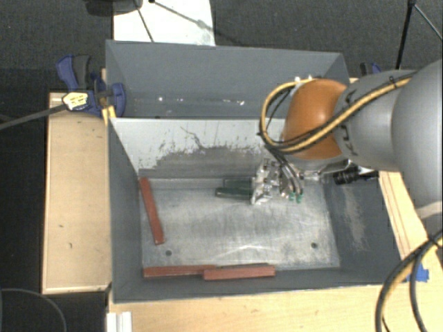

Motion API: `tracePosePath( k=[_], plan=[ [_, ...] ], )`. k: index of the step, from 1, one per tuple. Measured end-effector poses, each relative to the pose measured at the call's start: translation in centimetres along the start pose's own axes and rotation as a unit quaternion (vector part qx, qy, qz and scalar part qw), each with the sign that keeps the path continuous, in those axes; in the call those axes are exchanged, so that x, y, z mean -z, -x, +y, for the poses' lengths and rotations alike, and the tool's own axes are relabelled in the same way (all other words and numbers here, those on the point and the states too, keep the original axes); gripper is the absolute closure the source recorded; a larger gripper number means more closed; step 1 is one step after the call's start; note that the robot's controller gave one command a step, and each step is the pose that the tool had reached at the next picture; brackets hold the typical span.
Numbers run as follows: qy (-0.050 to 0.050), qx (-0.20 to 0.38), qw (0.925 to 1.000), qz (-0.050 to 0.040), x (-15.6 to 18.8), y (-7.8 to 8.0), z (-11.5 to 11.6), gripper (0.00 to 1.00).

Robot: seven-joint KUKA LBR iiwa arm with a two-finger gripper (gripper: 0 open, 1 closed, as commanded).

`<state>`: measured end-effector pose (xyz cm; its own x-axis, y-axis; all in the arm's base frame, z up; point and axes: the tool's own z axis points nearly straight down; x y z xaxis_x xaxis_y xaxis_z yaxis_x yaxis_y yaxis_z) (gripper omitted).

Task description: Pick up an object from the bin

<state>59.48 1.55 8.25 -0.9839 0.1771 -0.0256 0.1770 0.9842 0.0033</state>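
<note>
My gripper (266, 194) hangs low over the back right part of the bin floor, under the orange cover. A dark green, elongated thing (232, 189) lies on the floor right at its left side, its right end touching or slipping under the fingertips. I cannot make out whether that end sits between the fingers.
A reddish-brown flat stick (151, 210) lies along the left wall. Two more reddish-brown sticks (208, 272) lie end to end along the front wall. The arm and its cables cover the bin's right back corner.
</note>
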Motion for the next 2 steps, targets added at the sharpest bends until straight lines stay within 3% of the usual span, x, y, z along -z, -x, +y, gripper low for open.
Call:
tracePosePath(
  k=[1, 2],
  plan=[
    [0.0, 0.0, 1.0, 0.0, 0.0, 0.0, 0.0, 1.0],
    [-0.002, -0.04, 0.9991, 0.0104, 14.0, -0.1, 0.5, 1.0]
  ],
)
